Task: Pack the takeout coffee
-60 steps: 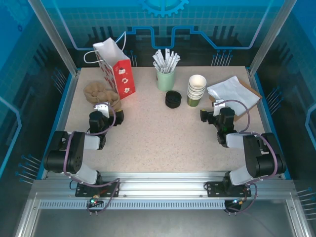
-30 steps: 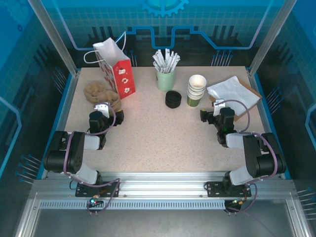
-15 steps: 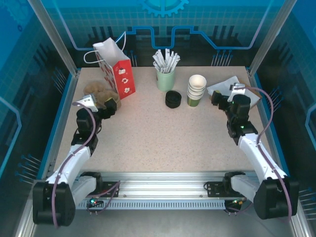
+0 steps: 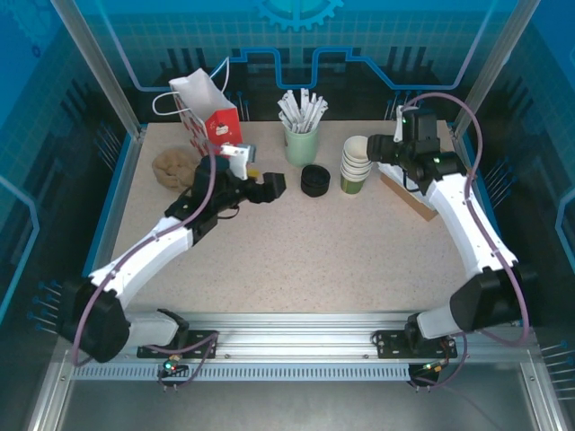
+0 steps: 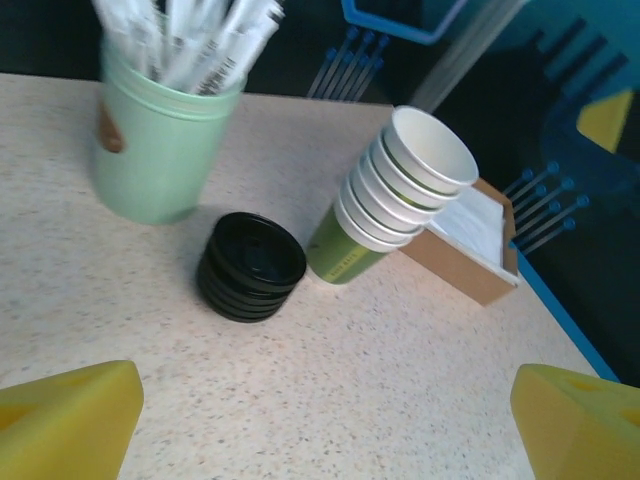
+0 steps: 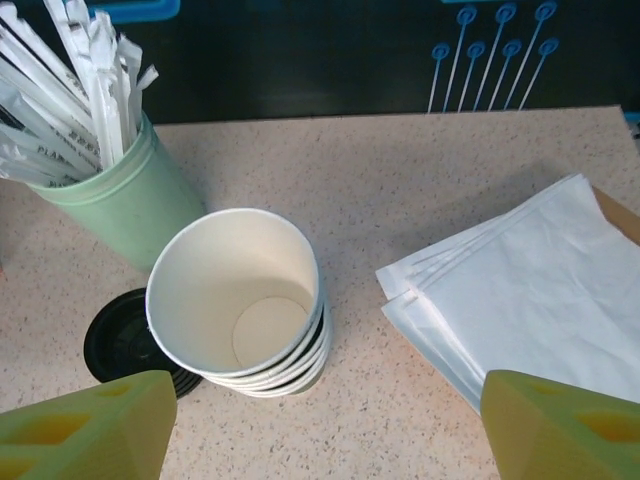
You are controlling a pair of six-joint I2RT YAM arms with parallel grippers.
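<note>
Right hand (image 4: 384, 151) spread wide near cup stack (image 6: 240, 300); label (image 5: 345, 262) illegible.

The left claw (image 4: 272, 185) hangs over the tabletop (image 4: 296, 251), just left of the stack of black lids (image 4: 315, 180). The right claw (image 4: 374, 150) is beside the top of the stacked paper cups (image 4: 356, 164). Behind them stand a green holder of wrapped straws (image 4: 302, 136) and a red-and-white paper bag (image 4: 212, 121). A brown lumpy bundle (image 4: 174, 167) lies at far left.
</note>
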